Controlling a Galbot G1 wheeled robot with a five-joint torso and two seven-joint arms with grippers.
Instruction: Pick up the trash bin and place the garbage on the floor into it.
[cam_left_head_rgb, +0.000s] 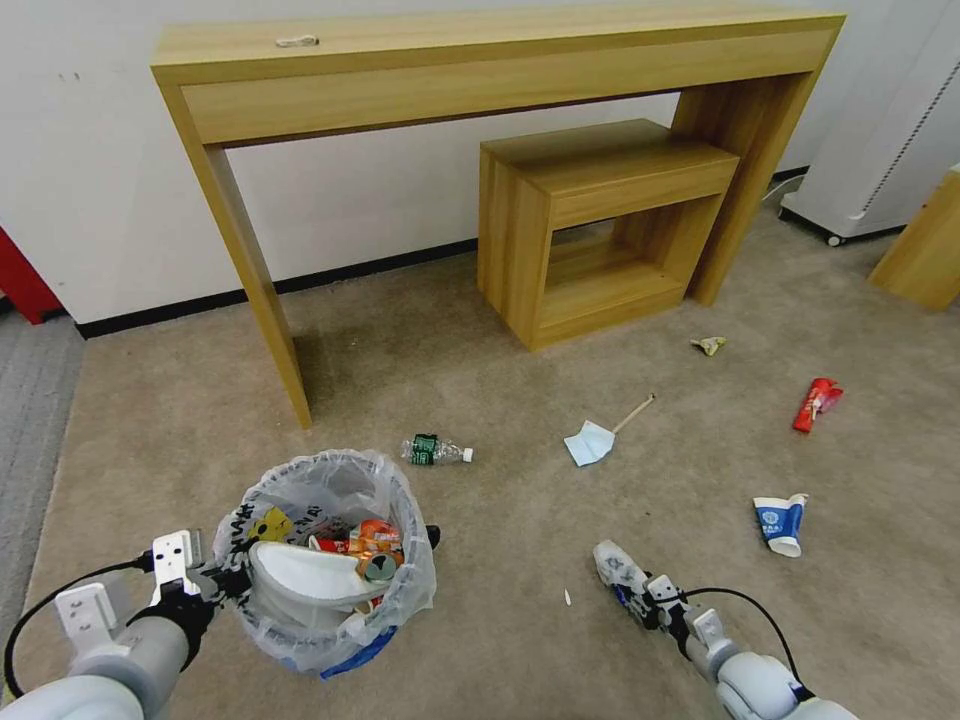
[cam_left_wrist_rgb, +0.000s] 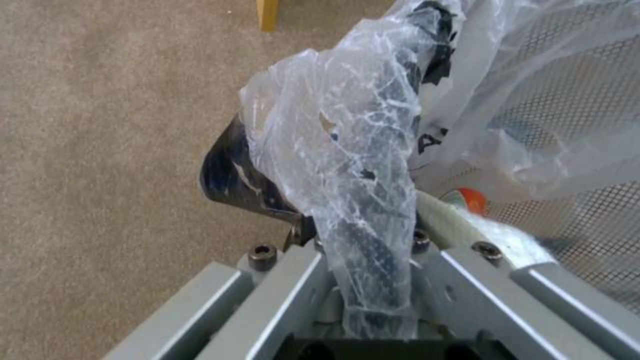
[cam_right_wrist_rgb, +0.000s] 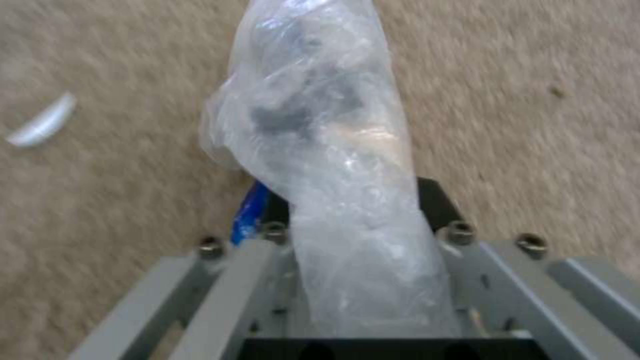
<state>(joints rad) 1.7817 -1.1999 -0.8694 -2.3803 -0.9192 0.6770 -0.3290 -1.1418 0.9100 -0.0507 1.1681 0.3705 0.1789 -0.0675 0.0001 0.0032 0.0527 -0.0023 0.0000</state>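
One trash bin (cam_left_head_rgb: 325, 560), one bottle (cam_left_head_rgb: 435, 451), one paper cup (cam_left_head_rgb: 781, 523), two desks (cam_left_head_rgb: 480, 70)

My round black mesh bin (cam_left_head_rgb: 325, 560) wears a translucent bag printed yellow-and-black, blue patch at six o'clock. Inside: white slipper (cam_left_head_rgb: 300, 580), orange can (cam_left_head_rgb: 378, 540). Beige carpet (cam_left_head_rgb: 500, 350); red packet (cam_left_head_rgb: 815, 403) at three o'clock.
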